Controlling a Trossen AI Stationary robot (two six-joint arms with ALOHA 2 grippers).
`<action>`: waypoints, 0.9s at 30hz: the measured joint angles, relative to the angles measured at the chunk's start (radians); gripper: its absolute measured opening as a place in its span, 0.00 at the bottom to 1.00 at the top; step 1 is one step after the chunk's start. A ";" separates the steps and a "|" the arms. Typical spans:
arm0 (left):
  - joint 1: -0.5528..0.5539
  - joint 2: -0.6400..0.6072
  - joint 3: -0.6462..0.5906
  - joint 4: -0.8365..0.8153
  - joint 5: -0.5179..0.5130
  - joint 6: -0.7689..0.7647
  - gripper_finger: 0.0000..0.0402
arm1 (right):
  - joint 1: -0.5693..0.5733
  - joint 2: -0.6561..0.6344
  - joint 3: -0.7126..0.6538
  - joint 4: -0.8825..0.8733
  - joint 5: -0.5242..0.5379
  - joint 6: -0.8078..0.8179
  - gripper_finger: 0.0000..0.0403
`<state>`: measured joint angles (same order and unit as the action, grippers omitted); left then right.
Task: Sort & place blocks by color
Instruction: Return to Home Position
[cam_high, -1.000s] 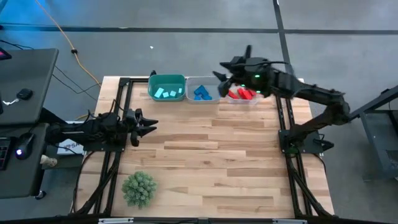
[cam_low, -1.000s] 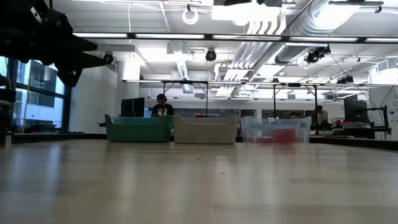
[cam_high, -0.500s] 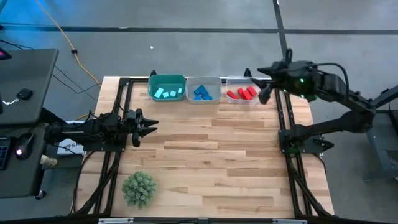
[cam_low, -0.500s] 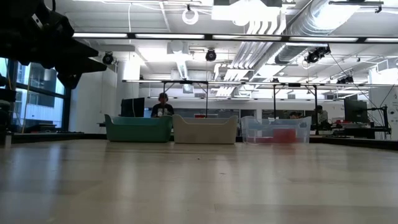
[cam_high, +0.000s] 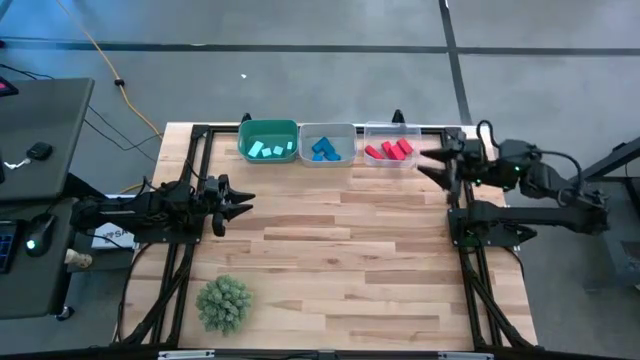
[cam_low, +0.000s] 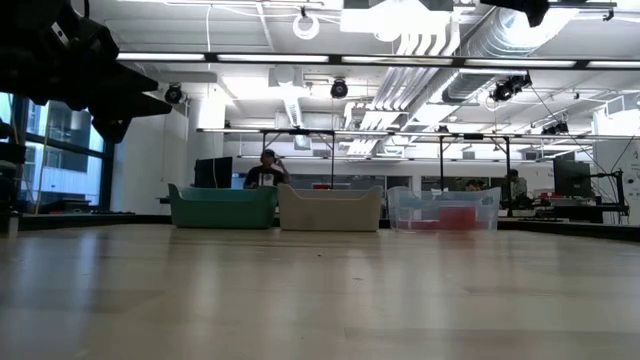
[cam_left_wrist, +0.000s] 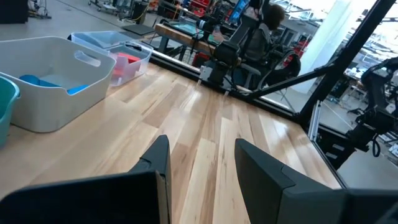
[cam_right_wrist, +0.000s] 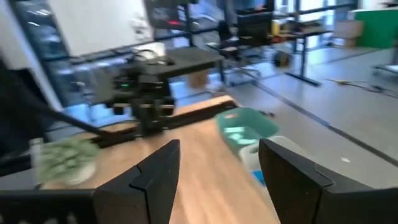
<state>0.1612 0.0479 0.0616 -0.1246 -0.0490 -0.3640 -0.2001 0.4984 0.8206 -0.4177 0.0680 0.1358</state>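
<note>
Right gripper (cam_high: 430, 163) has pulled back off the clear bin (cam_high: 390, 128) to the table's (cam_high: 340, 270) right edge, fingers partly open, holding nothing. Left gripper (cam_high: 243, 204) sits near the left edge, also partly open and empty. Teal blocks (cam_high: 267, 150) are in the green bin (cam_high: 268, 125), blue blocks (cam_high: 322, 150) in the gray bin (cam_high: 327, 127), red blocks (cam_high: 390, 151) in the clear one.

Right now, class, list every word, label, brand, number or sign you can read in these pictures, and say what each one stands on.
No text can be read in any view.
White patch beside the base of the left arm: dark marks, too small to read.
</note>
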 joint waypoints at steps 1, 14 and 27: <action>0.000 0.000 0.000 0.000 0.000 0.000 0.25 | 0.000 -0.028 -0.023 0.002 -0.018 0.006 0.52; 0.000 0.000 0.000 0.000 0.000 0.000 0.25 | 0.000 -0.296 -0.336 0.065 0.018 0.137 0.52; 0.000 0.000 0.000 0.000 0.000 0.000 0.25 | 0.000 -0.344 -0.486 0.132 0.003 0.204 0.52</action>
<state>0.1612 0.0479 0.0620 -0.1246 -0.0490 -0.3637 -0.2001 0.1543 0.3346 -0.2852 0.0710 0.3400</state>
